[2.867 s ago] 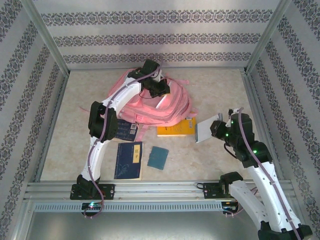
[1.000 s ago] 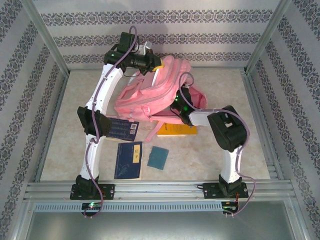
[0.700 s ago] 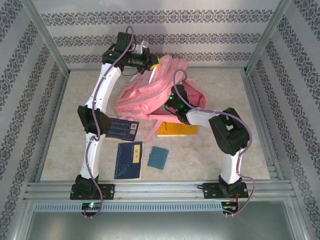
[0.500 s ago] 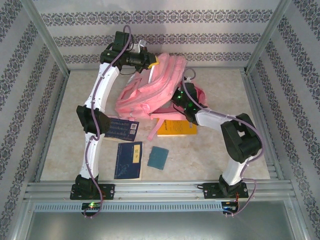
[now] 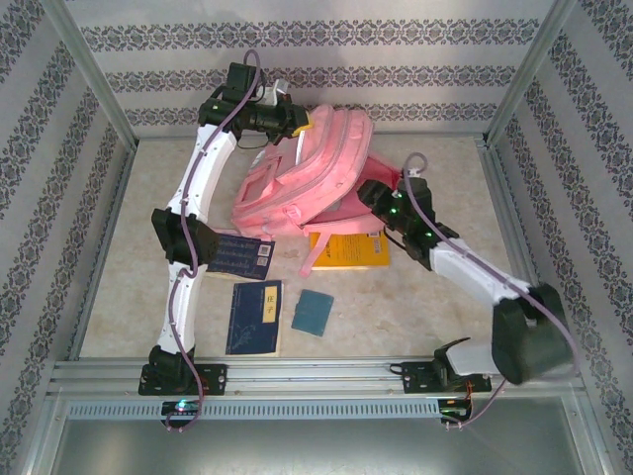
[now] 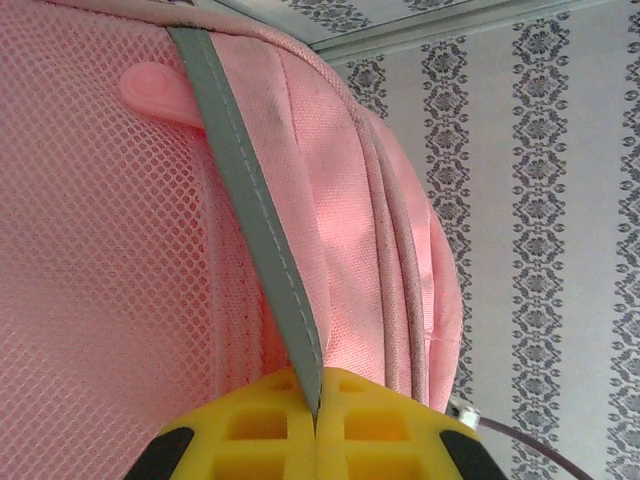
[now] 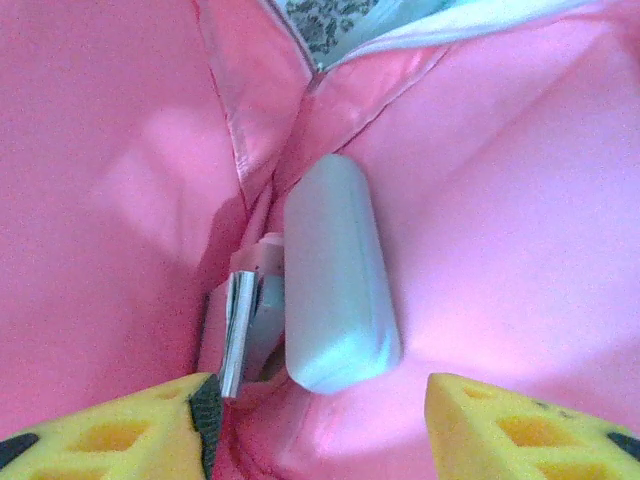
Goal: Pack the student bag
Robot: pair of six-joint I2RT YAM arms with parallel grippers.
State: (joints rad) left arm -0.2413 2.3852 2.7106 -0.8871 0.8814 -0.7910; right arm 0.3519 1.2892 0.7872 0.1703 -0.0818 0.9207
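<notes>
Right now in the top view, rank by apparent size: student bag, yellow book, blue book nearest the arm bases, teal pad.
1. student bag
2-3. yellow book and blue book: look alike, and the yellow one is partly covered, so no ranking
4. teal pad

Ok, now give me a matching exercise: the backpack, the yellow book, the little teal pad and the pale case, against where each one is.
Things:
1. student bag
2. yellow book
3. teal pad
4. pale case

Places:
a. inside the bag
b. lying just right of a dark blue book
c. clamped at its grey strip by the left gripper
d. lying at the bag's near edge

Pairs: 1-c, 2-d, 3-b, 4-a
</notes>
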